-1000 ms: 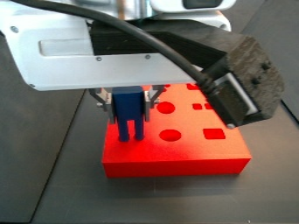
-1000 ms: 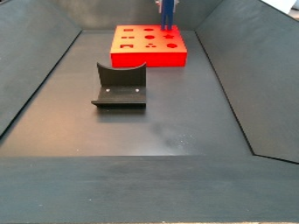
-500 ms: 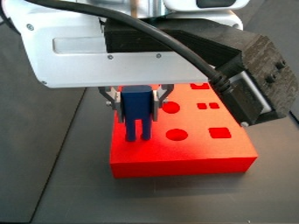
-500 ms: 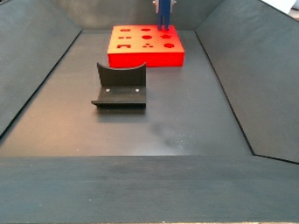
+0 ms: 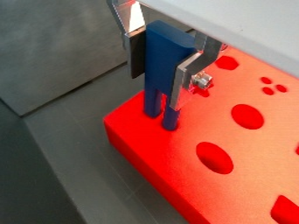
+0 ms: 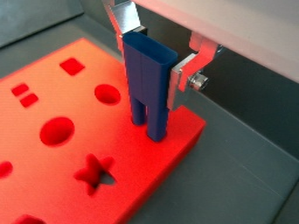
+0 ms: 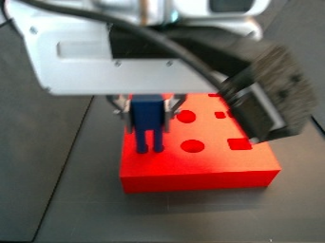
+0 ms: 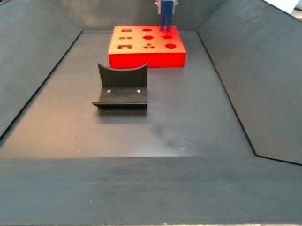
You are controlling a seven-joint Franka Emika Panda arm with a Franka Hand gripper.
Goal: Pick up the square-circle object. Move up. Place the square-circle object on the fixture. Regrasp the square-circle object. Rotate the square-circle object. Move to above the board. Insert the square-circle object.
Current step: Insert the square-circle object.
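My gripper [image 5: 159,63] is shut on the blue square-circle object [image 5: 166,66], held upright with its two prongs pointing down. The prongs reach the top face of the red board [image 5: 228,140] near one corner. The same grip shows in a wrist view, gripper [image 6: 156,61], object [image 6: 149,83], board [image 6: 59,131]. In a side view the gripper [image 7: 151,106] holds the object [image 7: 150,121] over the board [image 7: 197,163]. In a side view the object [image 8: 168,12] stands over the board's [image 8: 148,46] far right corner. The dark fixture [image 8: 120,86] stands apart, nearer the middle of the floor.
The board has several dark shaped holes, among them a star [image 6: 97,171] and circles [image 6: 56,131]. Sloping dark grey walls [image 8: 41,79] close in the floor on both sides. The arm's white housing [image 7: 114,57] and a black cable block [image 7: 267,95] hang over the board.
The gripper with the blue object has shifted slightly over the board's corner. The fixture has not moved, but the board has shifted slightly.
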